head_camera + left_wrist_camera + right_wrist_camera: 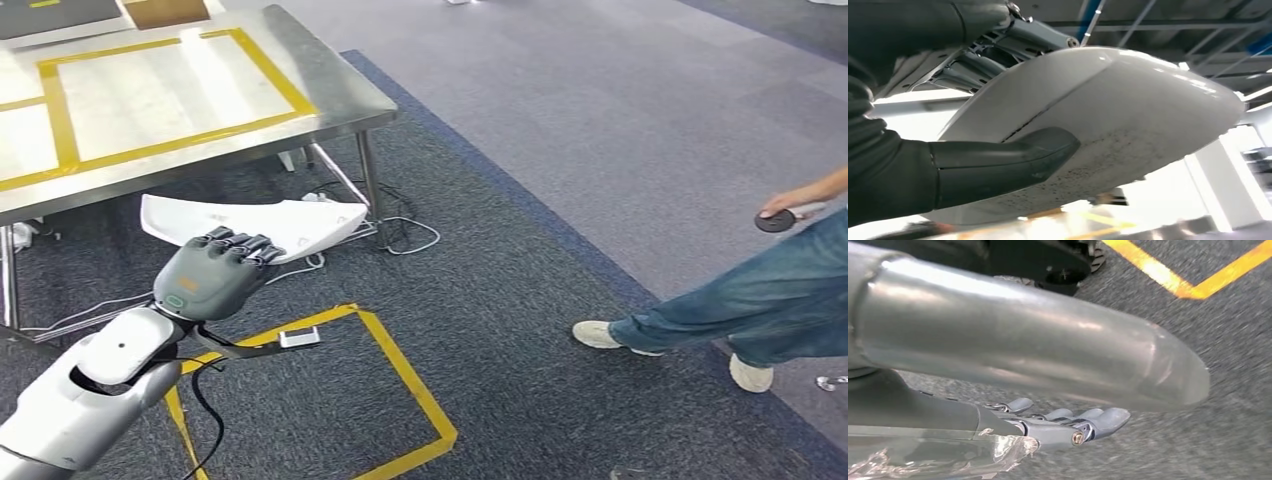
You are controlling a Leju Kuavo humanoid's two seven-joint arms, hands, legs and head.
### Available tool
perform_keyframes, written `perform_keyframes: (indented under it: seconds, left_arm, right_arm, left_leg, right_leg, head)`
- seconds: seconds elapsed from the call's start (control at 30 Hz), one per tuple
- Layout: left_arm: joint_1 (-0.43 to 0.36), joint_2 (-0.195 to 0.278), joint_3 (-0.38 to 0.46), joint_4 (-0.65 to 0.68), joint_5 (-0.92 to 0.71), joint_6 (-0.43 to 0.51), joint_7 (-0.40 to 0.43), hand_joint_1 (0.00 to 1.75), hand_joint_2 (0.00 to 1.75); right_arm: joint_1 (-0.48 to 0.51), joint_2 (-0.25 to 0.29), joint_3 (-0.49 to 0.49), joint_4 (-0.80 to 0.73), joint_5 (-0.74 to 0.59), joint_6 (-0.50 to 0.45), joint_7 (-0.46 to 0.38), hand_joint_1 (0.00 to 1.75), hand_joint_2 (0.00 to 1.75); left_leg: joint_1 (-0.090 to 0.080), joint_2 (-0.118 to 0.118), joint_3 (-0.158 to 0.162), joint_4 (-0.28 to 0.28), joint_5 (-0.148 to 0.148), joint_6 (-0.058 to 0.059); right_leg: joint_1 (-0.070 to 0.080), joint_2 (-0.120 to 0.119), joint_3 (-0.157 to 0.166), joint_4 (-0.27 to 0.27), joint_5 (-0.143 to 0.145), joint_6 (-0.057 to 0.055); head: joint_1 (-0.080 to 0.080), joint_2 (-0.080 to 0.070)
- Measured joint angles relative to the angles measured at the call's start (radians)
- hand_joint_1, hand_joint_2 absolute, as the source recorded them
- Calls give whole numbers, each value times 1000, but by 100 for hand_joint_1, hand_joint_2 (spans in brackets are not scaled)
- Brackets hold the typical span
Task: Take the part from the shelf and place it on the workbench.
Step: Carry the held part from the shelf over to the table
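Left hand (212, 277) clamped on white part (290, 225): thumb (998, 162) under, fingers over. Thin rigid shell, probably light, smooth and slippery; grip near middle. Carried low beside workbench (330, 95). Right hand (1063, 425) hanging, fingers loosely extended, holding nothing.

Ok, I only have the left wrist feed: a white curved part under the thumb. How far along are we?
Observer: The left hand holds the white part in the air, below the edge of the steel workbench, not on it.
Operator: Is the bench top free?
Observer: The yellow-taped rectangle on it has nothing inside.
Operator: And the right hand?
Observer: The right hand hangs over the carpet, holding nothing, fingers fairly straight.
Operator: Anyone nearby?
Observer: A person stands on the robot's right, holding a round black object.
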Motion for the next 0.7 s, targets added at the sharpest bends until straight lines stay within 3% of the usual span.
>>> perform_keyframes:
  seconds: [0.03,0.07,0.1,0.13,0.17,0.2,0.27,0.33,0.4,0.43,0.5,0.53,0.6,0.63,0.67,0.7]
  left_arm:
    - [-2,-1,0,0,0,0,0,175,175]
    - [-2,-2,-1,0,0,0,0,175,175]
    - [-1,-4,-2,0,0,0,0,175,175]
    - [0,-4,-4,0,0,0,0,175,175]
    - [1,-5,-5,0,0,0,0,175,175]
    - [1,-5,-6,0,0,0,0,175,175]
    - [0,-6,-7,0,0,0,1,175,175]
    - [0,-6,-7,0,0,-1,1,175,175]
    - [2,-6,-7,0,0,-1,1,175,175]
    - [3,-6,-7,0,0,-1,1,175,175]
    - [2,-5,-7,0,0,0,1,175,175]
    - [0,-5,-7,0,0,0,1,175,175]
    - [0,-6,-8,1,0,0,2,175,175]
    - [3,-7,-8,1,0,0,2,175,175]
    - [4,-7,-8,2,0,-1,2,175,175]
    - [5,-7,-8,2,0,-1,2,175,175]
  right_arm:
    - [1,0,0,0,-1,0,0,0,0]
    - [3,0,0,0,-2,1,0,0,0]
    - [5,0,0,0,-3,1,0,0,0]
    - [6,0,0,0,-3,1,0,0,0]
    - [6,0,0,0,-4,1,0,0,0]
    - [6,0,0,0,-4,1,0,0,0]
    - [5,0,0,0,-6,1,0,0,0]
    - [5,0,0,0,-7,1,0,0,0]
    - [6,0,0,0,-8,1,0,0,0]
    - [5,0,0,0,-8,1,0,0,0]
    - [3,1,0,0,-8,2,0,0,0]
    - [3,1,0,0,-8,2,0,0,0]
    - [7,1,0,0,-8,1,0,0,0]
    - [8,1,0,0,-8,1,0,0,0]
    - [8,1,0,0,-8,1,0,0,0]
    - [6,0,0,0,-8,1,0,0,0]
  left_leg:
    - [1,-12,-1,0,0,4]
    - [1,-25,-2,0,1,6]
    - [1,-39,-2,0,1,7]
    - [1,-55,-2,1,1,7]
    - [2,-70,-2,1,2,7]
    - [2,-85,-1,1,2,5]
    - [3,-112,-4,4,4,-2]
    - [5,-136,-12,5,9,-15]
    - [9,-160,-19,1,16,-28]
    - [8,-152,-22,2,15,-34]
    - [3,-97,-47,53,-18,-42]
    - [1,-61,-75,111,-51,-45]
    - [2,-32,-142,251,-111,-49]
    - [2,-29,-160,291,-119,-50]
    - [3,-27,-159,290,-106,-50]
    - [2,-22,-136,248,-78,-49]
  right_leg:
    - [0,27,-30,67,-33,3]
    - [0,39,-65,139,-63,4]
    - [0,43,-93,191,-79,4]
    - [0,45,-106,209,-75,3]
    - [0,47,-99,186,-50,1]
    - [-1,55,-74,127,-12,-2]
    - [-9,106,-12,-13,48,-6]
    - [-13,143,18,-75,62,-11]
    - [-10,126,22,-79,63,-22]
    - [-10,114,24,-81,65,-28]
    - [-12,88,27,-87,69,-40]
    - [-11,74,27,-88,69,-44]
    - [-9,44,27,-88,67,-49]
    - [-8,29,28,-88,66,-50]
    - [-8,14,29,-88,65,-50]
    - [-8,1,31,-88,63,-49]
  head:
    - [3,0]
    - [3,0]
    - [4,0]
    - [4,0]
    - [4,0]
    - [4,0]
    - [4,0]
    - [3,0]
    - [4,0]
    - [3,0]
    - [-5,0]
    - [-9,0]
    - [-13,0]
    - [-13,0]
    - [-13,0]
    - [-13,0]
